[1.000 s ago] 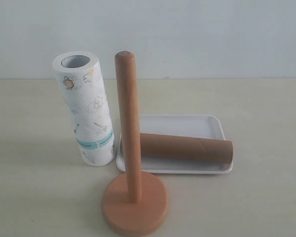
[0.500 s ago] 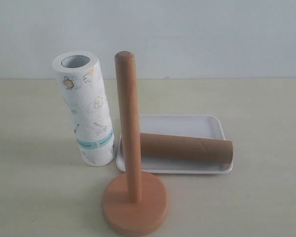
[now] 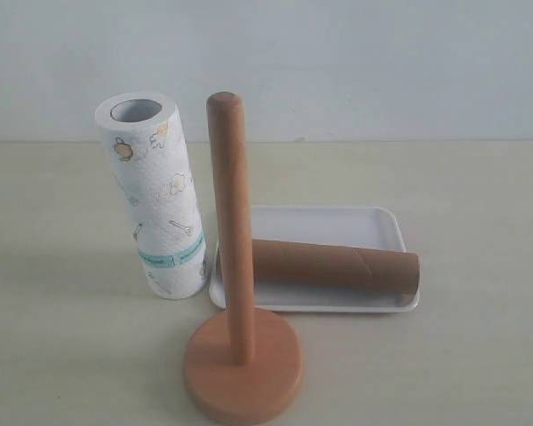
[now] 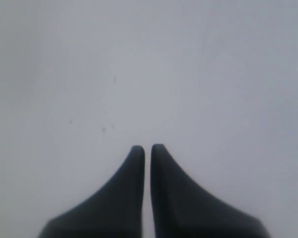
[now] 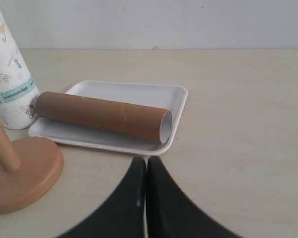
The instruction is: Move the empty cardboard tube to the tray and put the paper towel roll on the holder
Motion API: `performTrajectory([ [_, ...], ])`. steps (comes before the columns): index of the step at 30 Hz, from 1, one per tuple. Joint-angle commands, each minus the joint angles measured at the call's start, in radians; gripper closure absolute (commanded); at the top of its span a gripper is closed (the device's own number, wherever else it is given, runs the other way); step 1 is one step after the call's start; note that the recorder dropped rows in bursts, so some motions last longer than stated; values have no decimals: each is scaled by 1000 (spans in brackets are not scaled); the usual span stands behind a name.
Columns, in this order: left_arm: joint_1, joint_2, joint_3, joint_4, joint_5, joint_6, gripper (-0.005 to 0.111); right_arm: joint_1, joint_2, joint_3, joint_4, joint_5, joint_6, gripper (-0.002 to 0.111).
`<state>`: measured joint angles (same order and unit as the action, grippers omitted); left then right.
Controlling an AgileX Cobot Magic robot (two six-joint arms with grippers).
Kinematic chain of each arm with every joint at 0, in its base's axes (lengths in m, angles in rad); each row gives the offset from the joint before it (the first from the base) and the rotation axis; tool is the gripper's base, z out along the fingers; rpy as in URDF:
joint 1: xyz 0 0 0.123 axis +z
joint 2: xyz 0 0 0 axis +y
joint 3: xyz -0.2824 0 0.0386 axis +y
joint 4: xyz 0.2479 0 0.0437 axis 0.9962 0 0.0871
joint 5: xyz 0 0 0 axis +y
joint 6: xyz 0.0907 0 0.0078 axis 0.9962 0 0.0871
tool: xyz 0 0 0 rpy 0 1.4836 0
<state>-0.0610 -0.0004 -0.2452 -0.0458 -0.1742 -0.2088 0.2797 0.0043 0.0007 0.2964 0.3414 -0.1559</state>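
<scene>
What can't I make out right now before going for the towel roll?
- Left wrist view: only a blank pale surface past the left gripper; no task things.
- Exterior view: the post of the holder hides one end of the empty cardboard tube; neither gripper appears.
- Right wrist view: the picture's edges cut off the top of the paper towel roll and the holder's post.

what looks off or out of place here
Nothing spilled or damaged. The paper towel roll stands on the table beside the holder, whose post is bare; the empty cardboard tube lies on its side in the tray.
</scene>
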Motion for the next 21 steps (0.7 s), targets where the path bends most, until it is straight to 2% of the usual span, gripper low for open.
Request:
performTrajectory([
  [1,-2,0,-5,4,-249,-246,103,-2,-4,-1,-4,0,-2,108],
  [2,-2,0,-5,4,-281,-270,103,-2,-4,-1,-4,0,-2,108],
  [6,-2,0,-13,4,-547,-300,103,-2,-4,-1,-4,0,-2,108],
  [8,-2,44,-51,4,-585,-298,103,-2,-4,-1,-4,0,-2,108],
  [12,-2,197,-170,13,-432,-257,103,-2,-4,-1,-4,0,-2,108],
  [16,-2,389,-265,155,-253,-257,103,-2,-4,-1,-4,0,-2,108],
  [21,-2,578,-262,324,-241,-404,103,-2,-4,-1,-4,0,-2,108],
])
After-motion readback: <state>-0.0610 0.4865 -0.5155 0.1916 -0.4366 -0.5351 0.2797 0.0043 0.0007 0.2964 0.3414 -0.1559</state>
